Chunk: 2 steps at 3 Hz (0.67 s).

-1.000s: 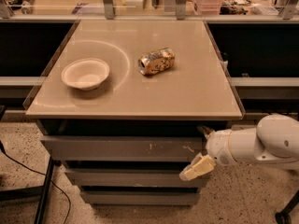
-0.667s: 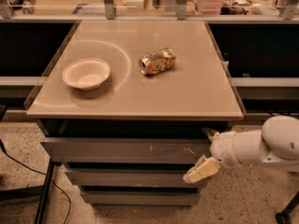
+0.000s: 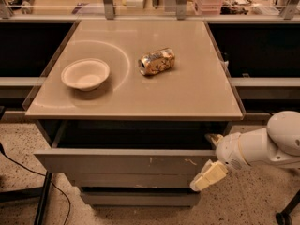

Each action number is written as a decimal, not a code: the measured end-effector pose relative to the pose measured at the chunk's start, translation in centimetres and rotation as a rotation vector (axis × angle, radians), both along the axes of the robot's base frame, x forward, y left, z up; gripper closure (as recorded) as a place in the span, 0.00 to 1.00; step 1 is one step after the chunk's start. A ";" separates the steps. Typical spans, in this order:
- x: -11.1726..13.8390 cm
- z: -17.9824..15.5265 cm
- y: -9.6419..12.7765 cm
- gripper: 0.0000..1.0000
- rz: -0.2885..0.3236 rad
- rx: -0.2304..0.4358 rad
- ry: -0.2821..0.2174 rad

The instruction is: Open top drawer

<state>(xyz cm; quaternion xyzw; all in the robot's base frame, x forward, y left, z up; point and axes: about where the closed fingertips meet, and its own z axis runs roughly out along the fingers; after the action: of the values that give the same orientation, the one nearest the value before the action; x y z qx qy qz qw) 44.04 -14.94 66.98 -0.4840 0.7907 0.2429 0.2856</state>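
Note:
The top drawer (image 3: 117,162) is the wide grey handleless front under the beige table top (image 3: 197,97). It has small pale scratches right of its centre and stands pulled out a little, with a dark gap behind its upper edge. My gripper (image 3: 212,157) is at the drawer's right end. One pale finger (image 3: 208,176) lies in front of the drawer front and the other tip (image 3: 214,138) sits behind its top edge, so the open jaws straddle the front. The white arm (image 3: 262,144) reaches in from the right.
Two narrower grey drawer fronts (image 3: 138,181) sit below, closed. A white bowl (image 3: 85,74) and a crushed can (image 3: 156,61) lie on the table top. A black leg and cable (image 3: 44,196) are at lower left. Dark shelving flanks both sides.
The top drawer front has come outward toward the camera, opening a dark gap under the table top. My gripper has moved with it, still at its right end.

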 end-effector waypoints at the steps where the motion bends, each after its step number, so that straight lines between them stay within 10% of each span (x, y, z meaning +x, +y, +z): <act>1: -2.0 0.1 -0.4 0.00 0.051 -0.033 0.075; 2: -4.2 0.1 -0.1 0.00 0.107 -0.026 0.141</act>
<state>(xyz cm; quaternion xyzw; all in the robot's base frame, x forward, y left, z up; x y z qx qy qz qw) 39.80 -15.04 67.08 -0.5109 0.7848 0.2812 0.2095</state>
